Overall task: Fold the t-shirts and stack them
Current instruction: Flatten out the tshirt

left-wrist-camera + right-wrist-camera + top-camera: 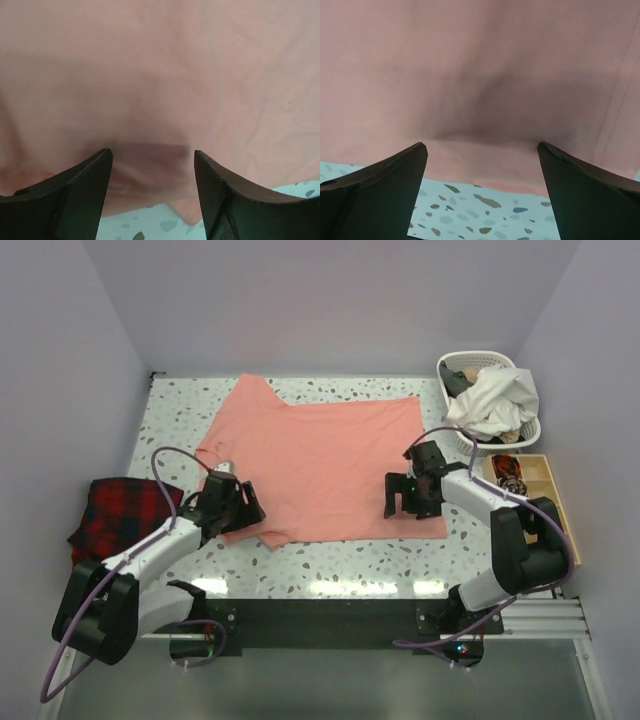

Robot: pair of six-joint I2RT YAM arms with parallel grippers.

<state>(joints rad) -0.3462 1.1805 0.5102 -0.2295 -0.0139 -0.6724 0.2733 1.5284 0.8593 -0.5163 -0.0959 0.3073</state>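
A salmon-pink t-shirt (320, 462) lies spread flat across the middle of the table. My left gripper (245, 512) is open at the shirt's near-left corner by the sleeve. In the left wrist view the shirt (160, 75) fills the frame, and its edge lies between the open gripper's (152, 152) fingers. My right gripper (403, 502) is open at the shirt's near-right edge. In the right wrist view the shirt's hem (480, 165) lies between the open gripper's (481, 145) fingers, with speckled table below it. Neither gripper holds cloth.
A red-and-black plaid cloth (120, 510) lies at the table's left edge beside my left arm. A white laundry basket (523, 433) with crumpled clothes stands at the back right. A wooden tray (550, 480) sits in front of it by the right arm.
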